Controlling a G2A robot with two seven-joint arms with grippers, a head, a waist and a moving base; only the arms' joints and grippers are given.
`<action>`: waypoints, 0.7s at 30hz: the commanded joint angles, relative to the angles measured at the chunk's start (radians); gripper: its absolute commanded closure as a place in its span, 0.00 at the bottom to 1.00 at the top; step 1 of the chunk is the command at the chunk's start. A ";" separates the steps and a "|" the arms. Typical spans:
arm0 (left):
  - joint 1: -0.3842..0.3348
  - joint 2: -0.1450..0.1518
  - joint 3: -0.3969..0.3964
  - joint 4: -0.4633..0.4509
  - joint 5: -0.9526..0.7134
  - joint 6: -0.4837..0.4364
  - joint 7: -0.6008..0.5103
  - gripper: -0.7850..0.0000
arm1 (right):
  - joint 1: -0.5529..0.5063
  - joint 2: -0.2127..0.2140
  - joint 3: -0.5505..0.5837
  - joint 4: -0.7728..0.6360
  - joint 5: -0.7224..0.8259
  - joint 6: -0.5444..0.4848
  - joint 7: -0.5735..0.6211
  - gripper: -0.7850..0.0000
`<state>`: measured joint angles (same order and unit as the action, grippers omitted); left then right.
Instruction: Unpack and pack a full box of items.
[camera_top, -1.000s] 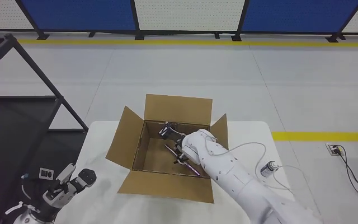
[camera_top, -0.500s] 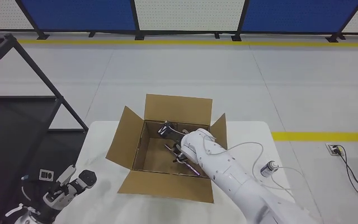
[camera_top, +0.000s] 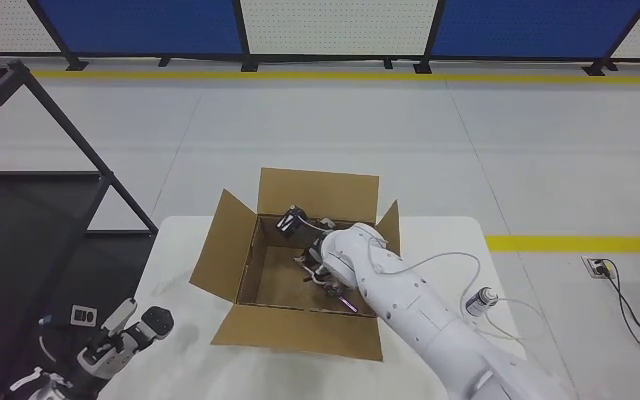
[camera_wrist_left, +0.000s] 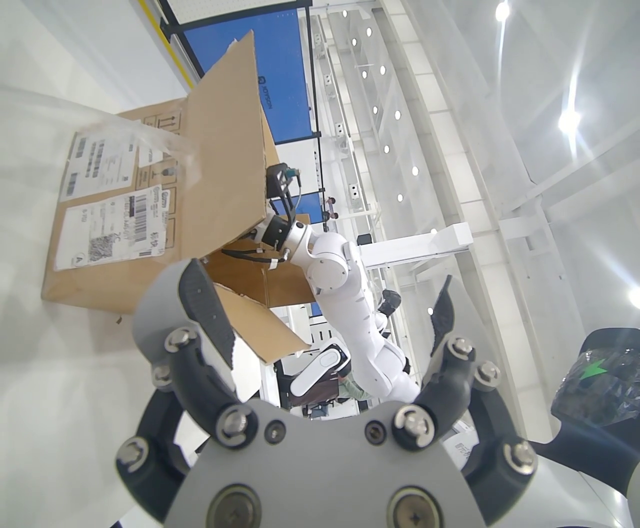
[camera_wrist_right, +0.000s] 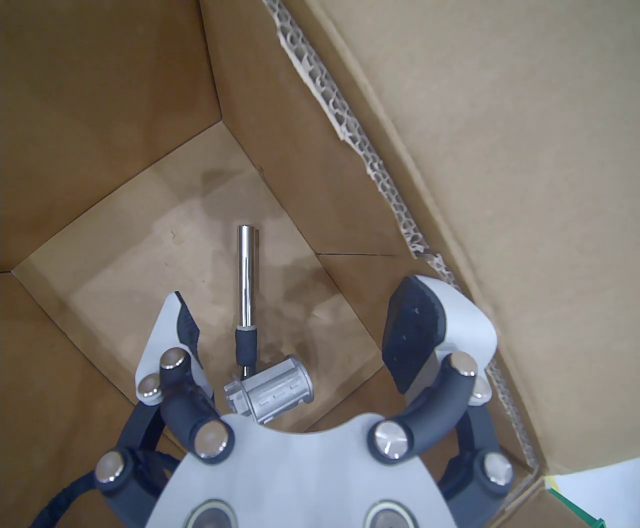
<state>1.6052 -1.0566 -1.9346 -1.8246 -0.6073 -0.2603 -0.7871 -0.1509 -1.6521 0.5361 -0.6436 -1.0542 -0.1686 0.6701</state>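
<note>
From above, the right arm (camera_top: 350, 258) rises a bit in the box (camera_top: 318, 190); the left end effector (camera_wrist_left: 320, 285) waits wide open, with the box ahead of it; the right end effector (camera_wrist_right: 300, 310) hangs wide open just over the metal tool (camera_wrist_right: 246, 270), so it looks ready to grab it.

Box wall (camera_wrist_right: 450, 150) crowds right hand (camera_wrist_right: 300, 307); floor (camera_wrist_right: 150, 260) around tool (camera_wrist_right: 246, 280) apparently free.

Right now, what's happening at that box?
The right gripper is inside the open cardboard box, jaws open over a metal tool lying on the box floor; it has not gripped it. The left gripper is open and empty by the table's near corner, away from the box. A small can stands on the table beside the box.
</note>
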 joint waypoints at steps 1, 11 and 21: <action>0.003 0.000 -0.002 0.000 -0.001 -0.002 0.001 0.00 | -0.010 0.015 0.019 -0.031 -0.012 -0.002 0.007 0.00; 0.016 -0.002 -0.003 -0.005 0.002 -0.009 0.004 0.00 | -0.116 0.122 0.144 -0.299 -0.169 -0.066 0.067 0.00; 0.005 -0.002 0.014 -0.013 0.020 0.003 0.003 0.00 | -0.476 0.277 0.503 -0.918 -0.262 -0.244 0.085 0.00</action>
<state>1.6124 -1.0591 -1.9232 -1.8373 -0.5889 -0.2590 -0.7831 -0.5742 -1.3875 0.9872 -1.4771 -1.3170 -0.3897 0.7596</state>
